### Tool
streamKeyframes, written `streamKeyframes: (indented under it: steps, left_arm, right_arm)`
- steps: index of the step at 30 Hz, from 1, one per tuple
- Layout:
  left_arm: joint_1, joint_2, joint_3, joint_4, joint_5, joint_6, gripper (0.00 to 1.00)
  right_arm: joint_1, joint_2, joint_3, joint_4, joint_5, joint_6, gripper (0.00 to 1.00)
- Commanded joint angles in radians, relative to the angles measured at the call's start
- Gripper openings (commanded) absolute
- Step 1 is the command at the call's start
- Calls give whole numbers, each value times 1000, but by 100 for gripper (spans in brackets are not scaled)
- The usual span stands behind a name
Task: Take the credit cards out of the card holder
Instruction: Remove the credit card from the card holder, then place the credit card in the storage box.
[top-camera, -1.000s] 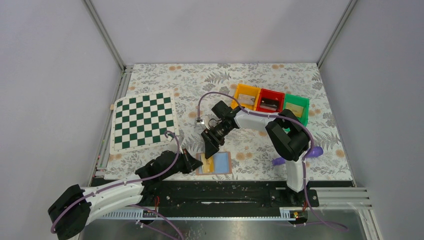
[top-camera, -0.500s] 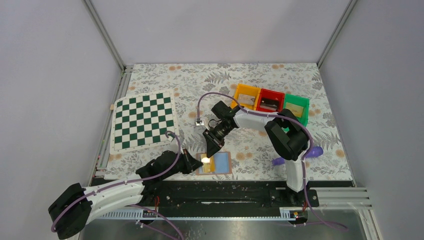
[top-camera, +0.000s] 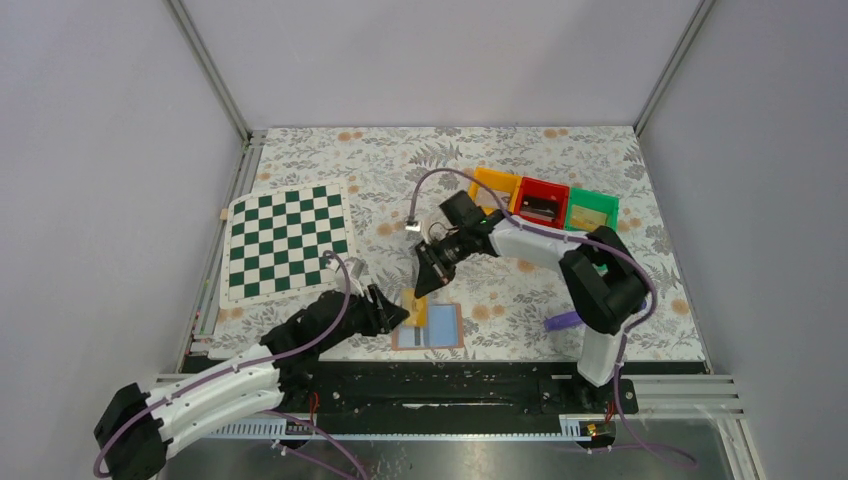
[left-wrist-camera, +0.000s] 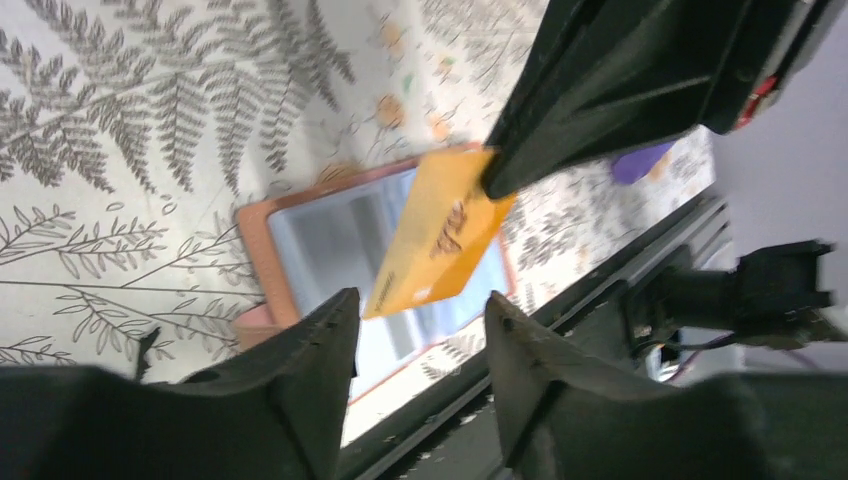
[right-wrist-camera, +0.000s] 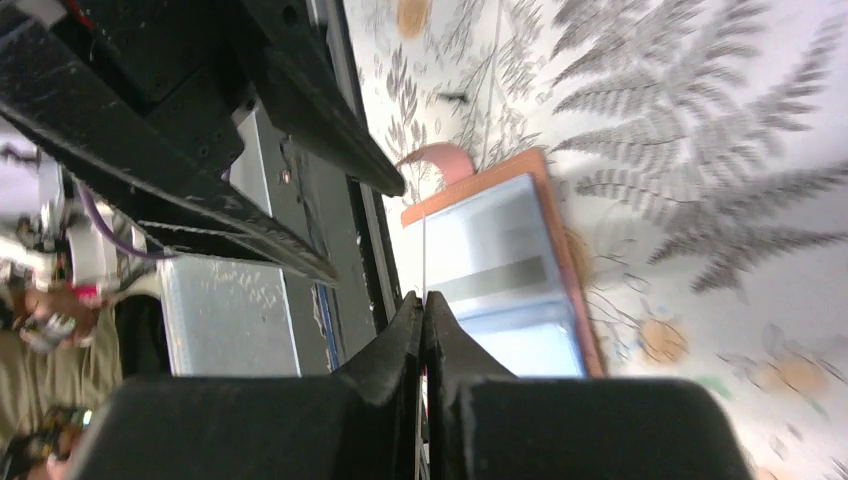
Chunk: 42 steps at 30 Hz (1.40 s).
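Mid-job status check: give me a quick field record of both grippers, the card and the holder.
left gripper: open, holding nothing, at the holder's left edge
right gripper: shut on the yellow card
yellow card: tilted, lifted above the holder
card holder: lying open, pale-blue inside facing up
other cards: cannot confirm from these views

Left claw (left-wrist-camera: 418, 310) agape, right claw (right-wrist-camera: 424, 305) clamped.

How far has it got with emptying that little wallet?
The card holder lies open. The right gripper pinches a yellow card lifted above it; the left gripper stands open alongside. Left: set that card down, then pull the striped bluish card still inside.
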Motion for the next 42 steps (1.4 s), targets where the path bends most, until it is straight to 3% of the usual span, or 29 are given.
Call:
streamKeyframes:
  steps: [1,4,9,11,16,20,26,30,34,42]
  left_arm:
    - [4,-72,131,-137,-89,61,55]
    - [6,-98,194,-208,-106,91,67]
    - [6,-101,290,-323,-119,120,80]
    - [6,-101,313,-351,-115,135,97]
    - [6,-125,335,-389,-117,162,99]
    - [6,-162,338,-408,-149,185,99]
    - [6,-196,321,-417,-208,196,99]
    - [6,-197,306,-398,-210,173,99]
    - [5,-194,258,-346,-178,131,99]
    - [7,-170,207,-285,-132,70,99]
  right_arm:
    - [-96,-180,-69,275,51,254,0]
    - [-158,-269,-130,373,87,361,0]
    - [-302,-465,-225,376,291,476,0]
    - [-378,-559,-283,367,389,522,0]
    - [-583,-754,-344,214,645,552,0]
    - [-752,-861,-390,159,735,537,0]
    - [-959,-829,-416,152,776,510,0]
    - [-1045,-772,-467,276,773,562,0]
    - [-1077,-687,-505,459,746,631,0]
    - [-1093,-508,-466,581,656,666,0]
